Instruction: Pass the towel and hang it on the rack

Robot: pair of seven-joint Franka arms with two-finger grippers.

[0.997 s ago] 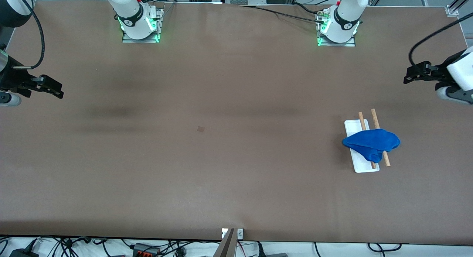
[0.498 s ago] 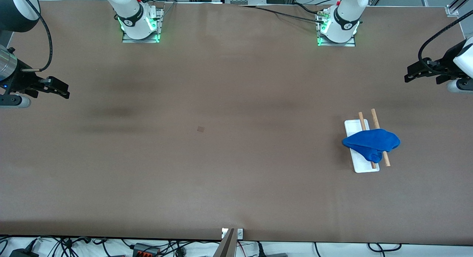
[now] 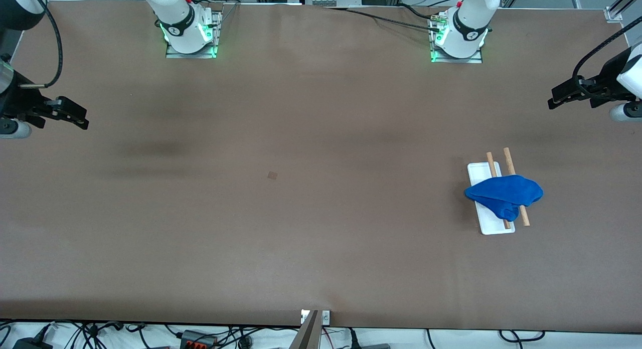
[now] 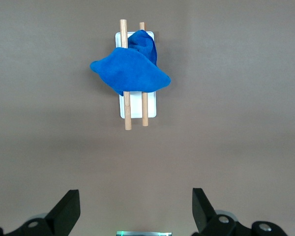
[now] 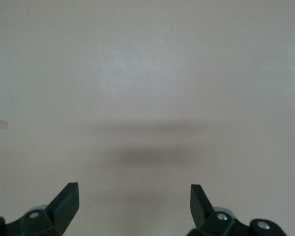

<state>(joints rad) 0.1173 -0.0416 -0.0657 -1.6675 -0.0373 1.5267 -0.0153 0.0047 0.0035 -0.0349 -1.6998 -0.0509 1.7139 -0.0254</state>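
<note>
The bright blue towel [image 3: 504, 194] hangs bunched over the two wooden rods of the rack [image 3: 480, 172], which stands on its white tray toward the left arm's end of the table. The left wrist view shows the towel [image 4: 129, 71] draped across both rods of the rack [image 4: 127, 110]. My left gripper [image 3: 557, 99] is open and empty, raised over the table's edge at the left arm's end, apart from the rack; it also shows in its wrist view [image 4: 136, 209]. My right gripper [image 3: 76, 117] is open and empty over the right arm's end, seen also in its wrist view [image 5: 134, 204].
A small brown square mark [image 3: 272, 175] lies on the brown table near the middle; it also shows in the right wrist view [image 5: 2, 124]. The arm bases [image 3: 190, 30] stand along the table's edge farthest from the front camera.
Both grippers have shifted slightly near the table's ends, the left one rising toward its edge, the right one moving out then back. The towel and rack have not moved.
</note>
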